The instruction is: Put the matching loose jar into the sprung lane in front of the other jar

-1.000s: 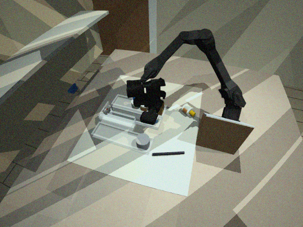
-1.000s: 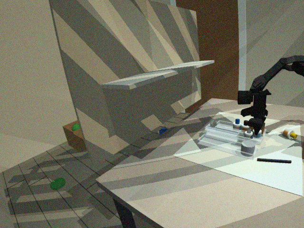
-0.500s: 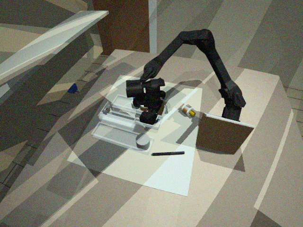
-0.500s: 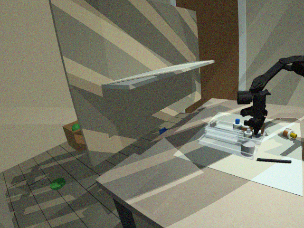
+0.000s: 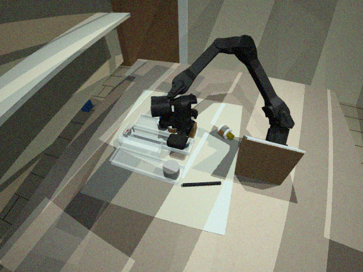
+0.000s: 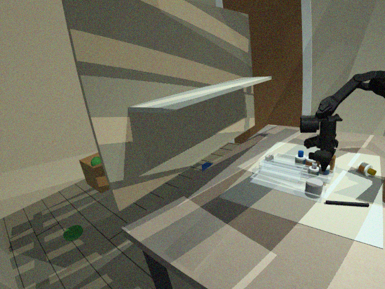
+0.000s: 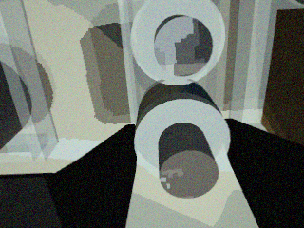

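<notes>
My gripper (image 5: 182, 143) (image 6: 324, 165) (image 7: 179, 130) is shut on an upright jar (image 6: 325, 170) (image 7: 188, 172) with a white shoulder, a dark-looking cap and a bluish body. The held jar is at the front end of a lane in the clear rack (image 5: 143, 145) (image 6: 280, 173). Right behind it stands another white-shouldered jar (image 6: 313, 169) (image 7: 183, 45), between clear lane walls; the two look touching or nearly so in the wrist view. The held jar's base, the low front stop and the pusher plate cannot be made out. The arm hides most of this in the top view.
A blue-capped jar (image 6: 300, 157) and a brown jar (image 5: 172, 129) (image 6: 309, 162) stand in the neighbouring lane, with a brown block (image 5: 192, 130) (image 7: 290, 71) beside. A grey cylinder (image 5: 171, 169) (image 6: 313, 187) stands in the outer lane. A yellow-capped jar (image 5: 225, 131) (image 6: 365, 168) lies loose. A black rod (image 5: 201, 183) and brown panel (image 5: 266, 161) are nearby.
</notes>
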`<action>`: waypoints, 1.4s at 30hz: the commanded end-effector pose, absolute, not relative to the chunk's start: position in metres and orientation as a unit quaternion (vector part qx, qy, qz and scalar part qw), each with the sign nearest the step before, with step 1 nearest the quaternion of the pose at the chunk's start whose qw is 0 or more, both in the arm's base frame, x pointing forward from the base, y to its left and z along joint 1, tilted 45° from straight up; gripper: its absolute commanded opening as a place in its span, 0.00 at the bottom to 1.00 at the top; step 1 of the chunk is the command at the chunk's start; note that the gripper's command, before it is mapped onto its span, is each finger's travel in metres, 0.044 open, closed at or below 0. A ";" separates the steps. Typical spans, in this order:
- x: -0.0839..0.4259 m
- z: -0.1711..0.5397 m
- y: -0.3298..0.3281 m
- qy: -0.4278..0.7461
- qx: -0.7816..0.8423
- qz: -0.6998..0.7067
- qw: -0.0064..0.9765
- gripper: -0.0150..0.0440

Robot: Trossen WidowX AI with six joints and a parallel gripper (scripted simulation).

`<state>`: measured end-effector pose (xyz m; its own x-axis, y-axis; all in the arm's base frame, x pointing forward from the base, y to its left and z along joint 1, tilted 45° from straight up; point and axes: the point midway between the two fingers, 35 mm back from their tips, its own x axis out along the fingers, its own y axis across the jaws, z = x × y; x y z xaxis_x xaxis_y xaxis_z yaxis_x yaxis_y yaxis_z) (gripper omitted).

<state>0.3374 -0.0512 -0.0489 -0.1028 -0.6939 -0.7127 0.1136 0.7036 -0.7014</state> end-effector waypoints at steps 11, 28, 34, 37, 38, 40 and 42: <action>0.342 -0.051 -0.056 0.662 -0.219 -0.322 0.640 0.25; 0.341 -0.055 -0.060 0.662 -0.219 -0.322 0.640 0.25; 0.340 -0.056 -0.061 0.662 -0.219 -0.322 0.640 0.25; 0.340 -0.057 -0.062 0.662 -0.219 -0.322 0.640 0.25; 0.340 -0.057 -0.062 0.662 -0.219 -0.322 0.640 0.25; 0.339 -0.057 -0.063 0.662 -0.219 -0.322 0.640 0.25; 0.339 -0.058 -0.063 0.662 -0.219 -0.322 0.640 0.25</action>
<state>0.3357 -0.0612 -0.0585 -0.0990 -0.6942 -0.7130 0.1151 0.7037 -0.7011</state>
